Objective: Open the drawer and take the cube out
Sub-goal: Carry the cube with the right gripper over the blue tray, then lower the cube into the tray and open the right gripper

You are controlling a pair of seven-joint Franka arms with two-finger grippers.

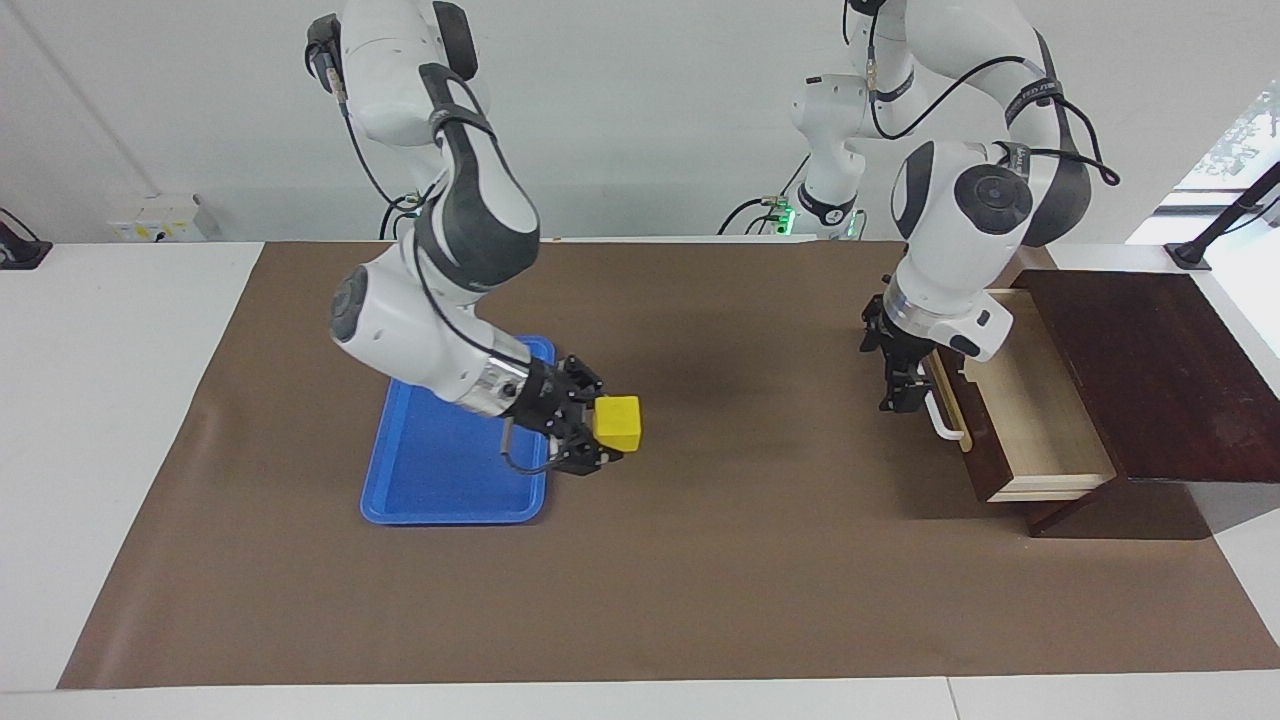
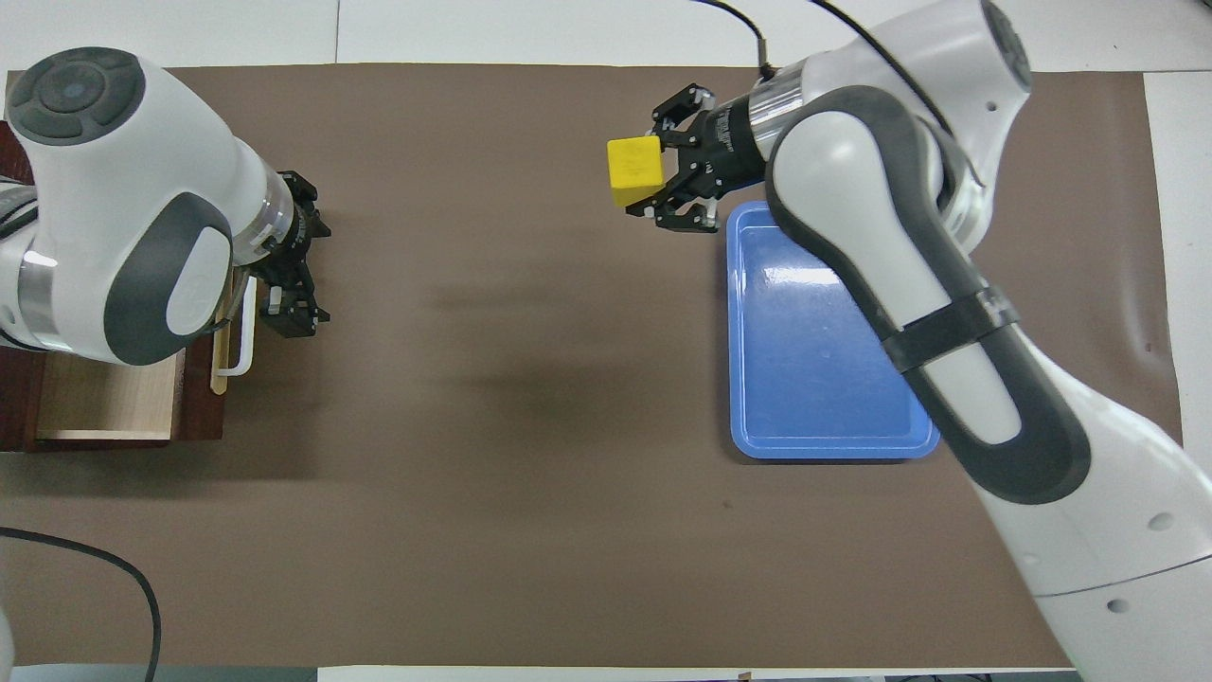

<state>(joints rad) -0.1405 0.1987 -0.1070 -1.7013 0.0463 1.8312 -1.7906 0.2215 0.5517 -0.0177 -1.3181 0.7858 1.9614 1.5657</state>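
Note:
The drawer [image 1: 1035,415] of the dark brown box [image 1: 1160,370] stands pulled out, and the pale wood inside that shows holds nothing; it also shows in the overhead view [image 2: 109,403]. My left gripper [image 1: 903,392] hangs right beside its white bar handle [image 1: 941,418], also seen from overhead [image 2: 244,327], and it [image 2: 292,308] holds nothing. My right gripper [image 1: 603,440] is shut on the yellow cube [image 1: 618,422]. It holds the cube [image 2: 633,169] over the brown mat, just off the blue tray's edge; the gripper [image 2: 660,178] points toward the left arm's end.
A blue plastic tray [image 1: 440,480] lies on the brown mat [image 1: 700,560] under my right forearm, with nothing in it; it also shows from overhead [image 2: 814,379]. The box sits at the left arm's end of the table.

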